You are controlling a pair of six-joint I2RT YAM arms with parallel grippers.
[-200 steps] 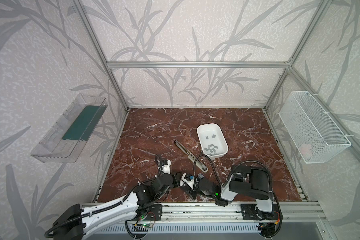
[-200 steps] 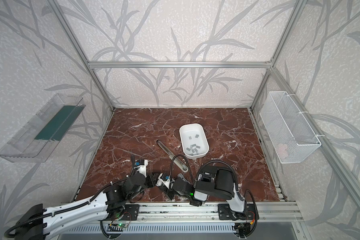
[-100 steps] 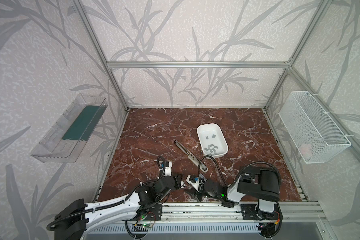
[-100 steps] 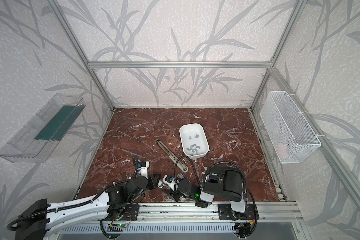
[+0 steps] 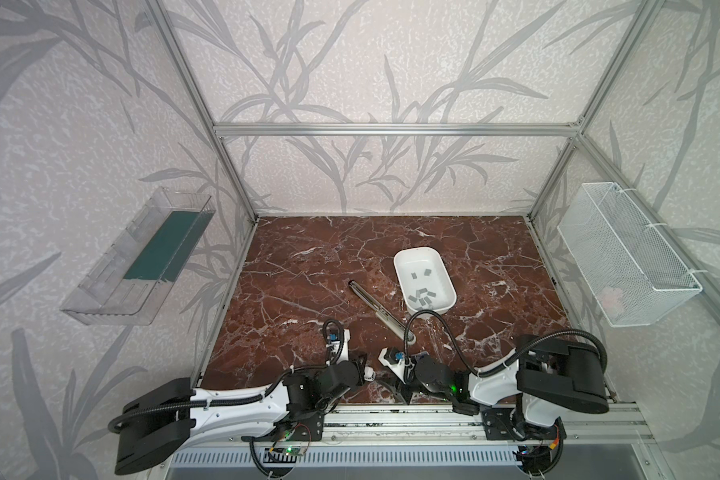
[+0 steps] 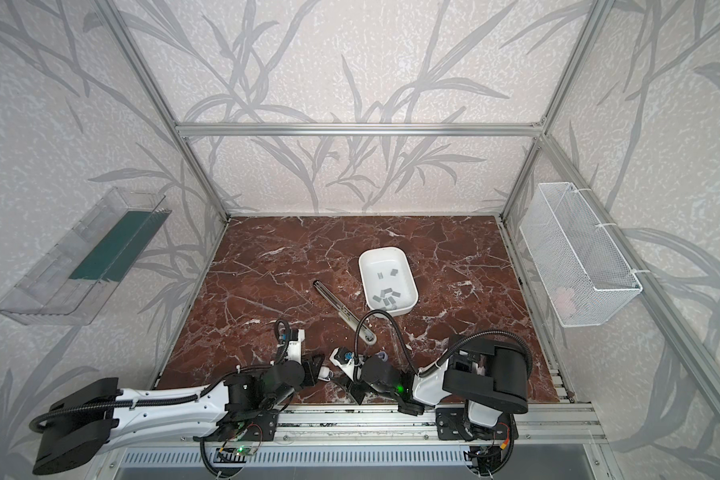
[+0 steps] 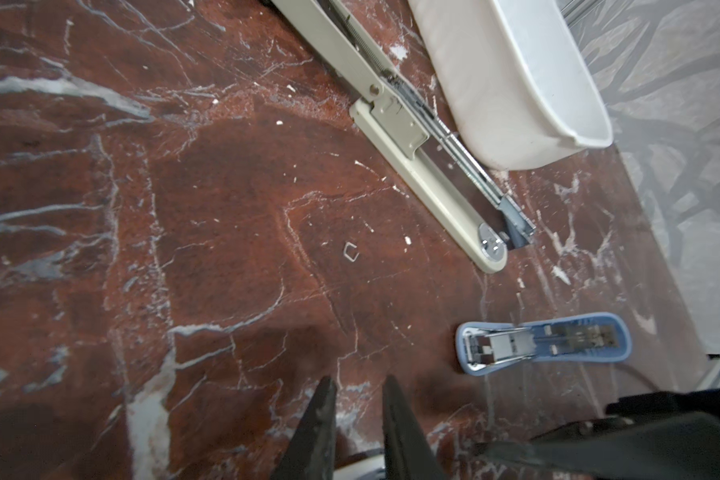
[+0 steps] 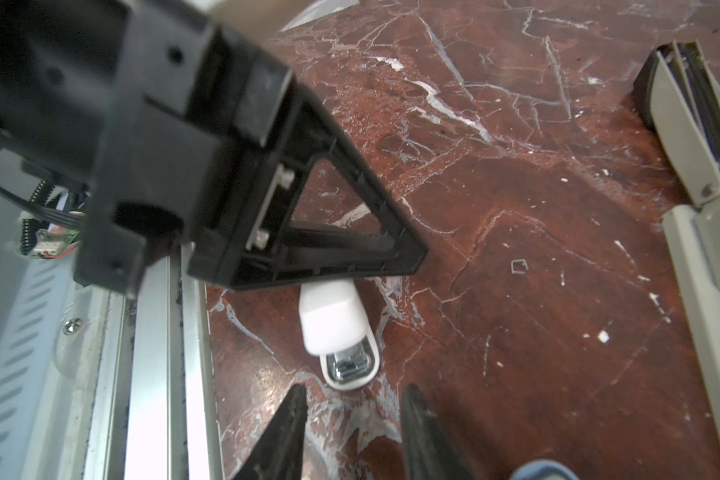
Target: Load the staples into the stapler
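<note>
Several grey staples (image 5: 422,296) lie in the white tray (image 5: 444,272), seen in both top views. A small white stapler (image 8: 335,326) lies by the front rail. My left gripper (image 7: 360,386) is shut on its rear end, which shows white between the fingers (image 7: 316,424). My right gripper (image 8: 354,395) is open, its tips just short of that stapler's metal nose, nothing between them. A long beige stapler (image 5: 381,309) lies opened flat mid-table. A small blue stapler (image 7: 545,343) lies on its side near the right gripper.
One loose staple (image 7: 350,252) lies on the marble between the grippers and the beige stapler. The aluminium front rail (image 8: 159,353) runs right beside both grippers. A clear bin (image 5: 142,257) hangs on the left wall, a wire basket (image 5: 624,257) on the right.
The left gripper has drawn a little closer to the front rail. The right arm's elbow has swung right. The left jaws have closed tighter on the white stapler.
</note>
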